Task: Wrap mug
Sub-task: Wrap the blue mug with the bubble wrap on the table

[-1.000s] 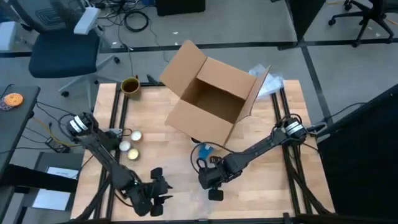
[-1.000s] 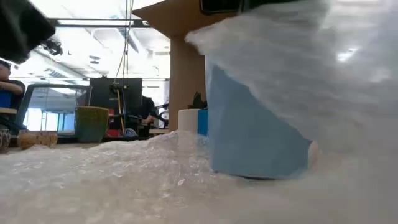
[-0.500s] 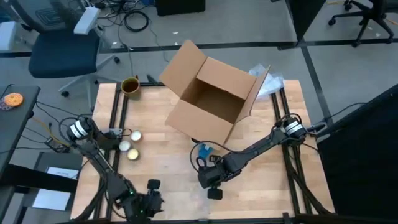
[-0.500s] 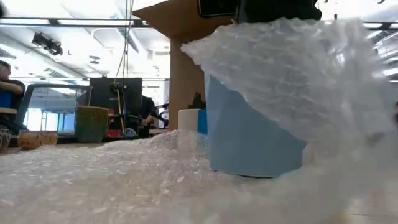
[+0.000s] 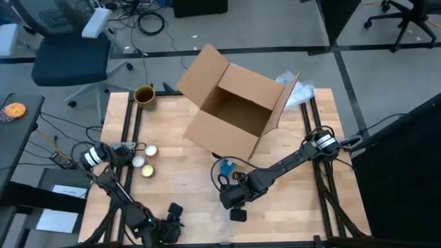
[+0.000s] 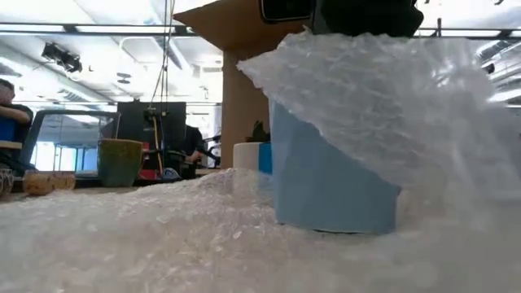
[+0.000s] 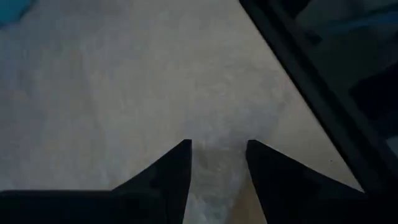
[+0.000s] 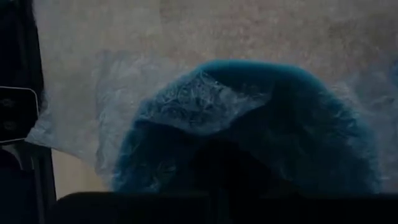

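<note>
A blue mug stands on a sheet of bubble wrap near the table's front middle. A flap of the wrap is draped over the mug's top and right side. The right wrist view looks down on the mug with wrap across part of its rim. My right gripper sits right on top of the wrapped mug. My left gripper is open at the near edge, left of the mug, its tips over the wrap. My left gripper points down at the bubble wrap's near part, which shows between its two fingers. I cannot tell whether the fingertips touch the sheet.
An open cardboard box stands at the back middle. A green cup sits at the far left corner, small round tins at the left. Another blue thing lies between box and mug. A person sits beyond the table.
My left gripper has drawn back toward the table's near edge and out of the low view. The wrap flap over the mug, raised and blurred a second ago, has settled down over the mug's top and right side. The mug has stayed where it was.
</note>
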Controlling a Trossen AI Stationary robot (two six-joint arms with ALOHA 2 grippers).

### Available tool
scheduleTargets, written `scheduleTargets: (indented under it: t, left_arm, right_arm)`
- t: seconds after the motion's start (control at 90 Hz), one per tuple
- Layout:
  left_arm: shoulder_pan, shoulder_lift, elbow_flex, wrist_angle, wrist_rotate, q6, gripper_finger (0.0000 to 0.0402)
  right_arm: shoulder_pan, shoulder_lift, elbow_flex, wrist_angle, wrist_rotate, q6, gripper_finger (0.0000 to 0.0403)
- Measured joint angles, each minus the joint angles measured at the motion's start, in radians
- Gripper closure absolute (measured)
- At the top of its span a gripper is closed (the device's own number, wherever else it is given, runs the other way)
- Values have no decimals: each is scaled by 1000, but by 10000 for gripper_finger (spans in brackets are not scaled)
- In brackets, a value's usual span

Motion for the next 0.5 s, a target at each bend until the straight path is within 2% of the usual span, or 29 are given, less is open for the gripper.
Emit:
scheduleTargets:
  t: [0.178, 0.244, 0.378, 0.5]
  left_arm:
    - [2, 7, 2, -13, -8, 0, 272]
    - [2, 9, 11, -16, -14, 0, 298]
    - [8, 14, 44, -48, -6, 0, 380]
    - [22, 14, 122, -130, 21, -7, 396]
  right_arm:
    - [4, -2, 1, -1, -1, 5, 403]
    - [7, -2, 16, -15, -1, 7, 403]
    - [8, -3, 41, -20, -2, 6, 403]
    - [10, -4, 86, -51, 4, -6, 403]
